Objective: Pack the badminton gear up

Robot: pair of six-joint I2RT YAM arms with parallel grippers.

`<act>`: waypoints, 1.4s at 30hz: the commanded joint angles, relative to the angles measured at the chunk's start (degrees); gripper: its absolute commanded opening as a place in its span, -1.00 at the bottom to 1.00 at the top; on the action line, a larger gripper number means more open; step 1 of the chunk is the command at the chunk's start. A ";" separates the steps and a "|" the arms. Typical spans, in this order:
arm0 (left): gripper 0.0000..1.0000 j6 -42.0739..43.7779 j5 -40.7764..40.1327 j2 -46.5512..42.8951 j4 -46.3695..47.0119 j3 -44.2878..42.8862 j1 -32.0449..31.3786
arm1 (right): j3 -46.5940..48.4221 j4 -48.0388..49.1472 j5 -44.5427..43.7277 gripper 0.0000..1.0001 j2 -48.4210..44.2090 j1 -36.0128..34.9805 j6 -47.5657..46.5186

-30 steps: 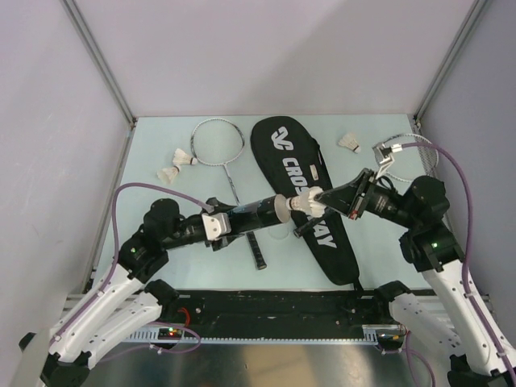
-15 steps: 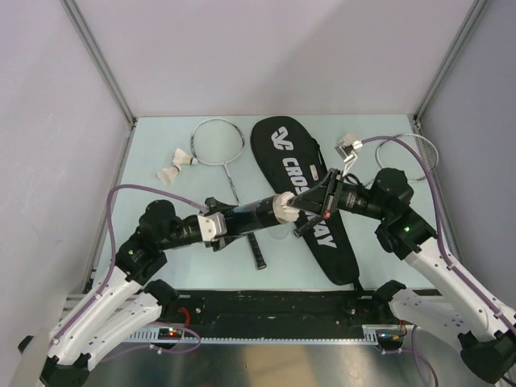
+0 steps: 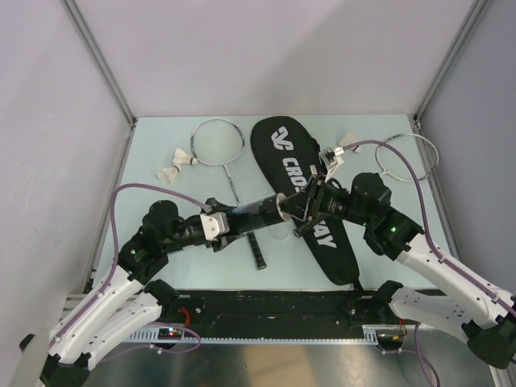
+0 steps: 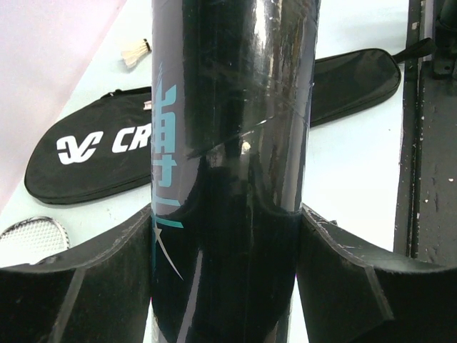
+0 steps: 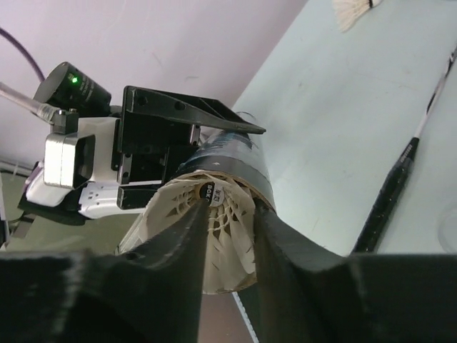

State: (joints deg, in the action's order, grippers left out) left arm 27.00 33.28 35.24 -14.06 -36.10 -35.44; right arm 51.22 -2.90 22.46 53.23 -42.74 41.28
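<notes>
My left gripper holds the black tube level above the table, its jaws closed on the tube's body. My right gripper is at the tube's mouth. There a white feather shuttlecock sits cork-first inside the tube's rim. The right gripper stands a little open, one finger inside the feather skirt and the other against the rim. Below lies the black CROSSWAY bag. One racquet lies left of the bag and the other racquet at the far right.
Two loose shuttlecocks lie at the left by the racquet head, and a third right of the bag. The left racquet's black handle reaches toward the near edge. Walls close the table on three sides.
My right arm has moved left and carried the shuttlecock into the tube's mouth. Its jaws have parted a little. The left arm and tube have held still.
</notes>
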 commanded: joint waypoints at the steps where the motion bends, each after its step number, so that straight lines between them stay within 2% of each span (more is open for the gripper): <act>1: -0.30 0.92 0.71 -1.76 6.14 0.31 -0.41 | 3.06 -5.63 -8.25 -0.18 -0.24 -1.08 -3.70; 7: -0.30 1.16 -0.52 -3.39 6.13 1.94 -0.40 | 4.48 -10.23 -10.62 0.24 -3.61 -1.08 -6.02; 13: -0.29 1.21 0.61 -3.93 6.11 2.13 -0.42 | 5.36 -14.60 -10.25 0.47 -4.99 -0.87 -8.44; 16: -0.29 1.35 1.64 -4.13 6.16 2.20 -0.41 | 5.38 -14.61 -9.14 0.50 -4.71 -0.37 -9.03; 24: -0.28 1.54 4.29 -4.16 6.12 2.33 -0.39 | 5.33 -8.43 0.35 0.44 1.14 -0.49 -9.36; 30: -0.28 1.75 3.35 -3.91 6.09 2.73 -0.40 | 6.51 -7.03 1.28 0.24 6.79 -2.03 -9.00; 33: -0.28 1.76 2.58 -3.88 6.07 2.66 -0.42 | 6.86 -7.96 0.76 0.20 8.18 -2.45 -9.15; 37: -0.28 1.70 -0.78 -3.24 6.14 2.46 -0.42 | 7.04 -10.25 -2.15 0.32 7.31 -2.04 -9.78; 42: -0.30 1.60 -11.49 -2.83 3.81 2.84 -0.42 | 7.76 -12.56 -3.49 0.46 2.62 4.10 -9.78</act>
State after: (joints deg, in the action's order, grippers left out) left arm 27.49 31.18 32.53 -12.53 -32.71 -35.68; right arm 55.86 -13.74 21.21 60.49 -43.20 32.34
